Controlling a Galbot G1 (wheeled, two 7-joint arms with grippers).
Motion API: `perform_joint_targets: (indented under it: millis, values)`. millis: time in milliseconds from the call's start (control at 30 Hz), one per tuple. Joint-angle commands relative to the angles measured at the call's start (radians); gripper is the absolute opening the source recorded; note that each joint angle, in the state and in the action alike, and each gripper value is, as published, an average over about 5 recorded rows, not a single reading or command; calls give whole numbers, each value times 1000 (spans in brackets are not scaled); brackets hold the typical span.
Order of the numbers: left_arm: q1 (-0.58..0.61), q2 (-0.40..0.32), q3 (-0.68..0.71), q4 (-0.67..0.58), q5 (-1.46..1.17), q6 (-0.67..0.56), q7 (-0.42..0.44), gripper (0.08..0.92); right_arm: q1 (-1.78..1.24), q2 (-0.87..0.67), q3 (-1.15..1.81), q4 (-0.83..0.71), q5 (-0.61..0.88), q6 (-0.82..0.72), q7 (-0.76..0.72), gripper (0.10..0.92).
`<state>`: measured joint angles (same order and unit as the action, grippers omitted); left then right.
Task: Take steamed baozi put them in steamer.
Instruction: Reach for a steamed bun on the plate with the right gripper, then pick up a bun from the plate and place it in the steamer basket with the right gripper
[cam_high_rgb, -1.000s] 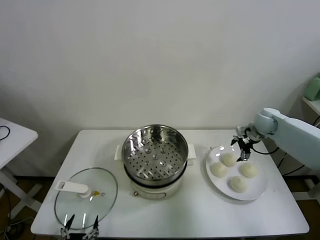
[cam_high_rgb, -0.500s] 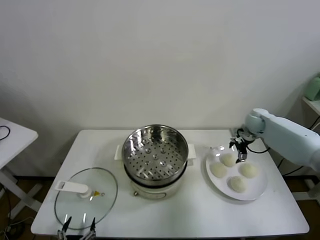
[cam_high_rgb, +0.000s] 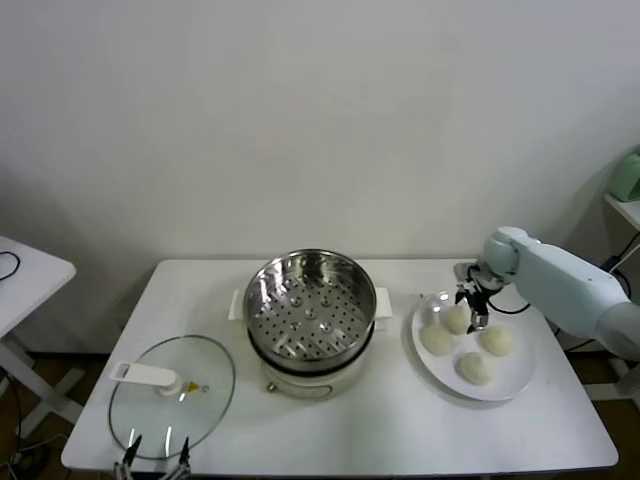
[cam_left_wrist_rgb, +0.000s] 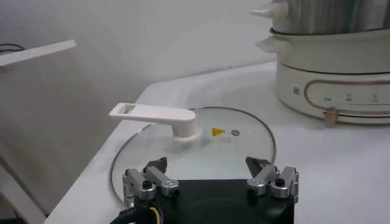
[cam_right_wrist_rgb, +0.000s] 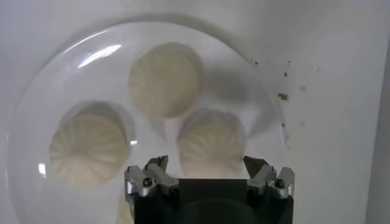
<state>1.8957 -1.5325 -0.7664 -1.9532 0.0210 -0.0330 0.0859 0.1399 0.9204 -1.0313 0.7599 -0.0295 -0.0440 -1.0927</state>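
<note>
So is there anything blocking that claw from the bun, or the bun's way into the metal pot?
Nothing visible. The right gripper hangs open directly over the farthest baozi on the plate. The steamer stands uncovered; its lid lies on the table.

Plain off-white wall (cam_high_rgb: 300, 110) behind, unmarked, evenly lit, soft shadows only. White rectangular worktop (cam_high_rgb: 380, 425) with rounded corners, its far edge close to the wall. Second white table (cam_high_rgb: 25, 275) stands off the worktop's left edge with a dark cable lying on it; a pale green object (cam_high_rgb: 627, 175) sits on a shelf past the far right corner.
</note>
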Motion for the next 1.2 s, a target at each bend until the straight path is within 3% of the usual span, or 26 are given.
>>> perform_joint_targets:
  millis: [33, 300, 700, 1200]
  values:
    - [0, -1, 0, 2, 2, 1, 0, 823, -16, 15, 22, -32, -24, 12, 2, 747]
    - [1, -2, -2, 5, 6, -3, -3, 823, -12, 15, 29, -14, -28, 26, 7, 684]
    - [2, -1, -4, 8, 9, -11, -4, 823, 139, -101, -100, 203, 51, 45, -1, 628]
    - [16, 3, -2, -23, 20, -15, -7, 823, 567, -112, -353, 408, 258, 221, 5, 611]
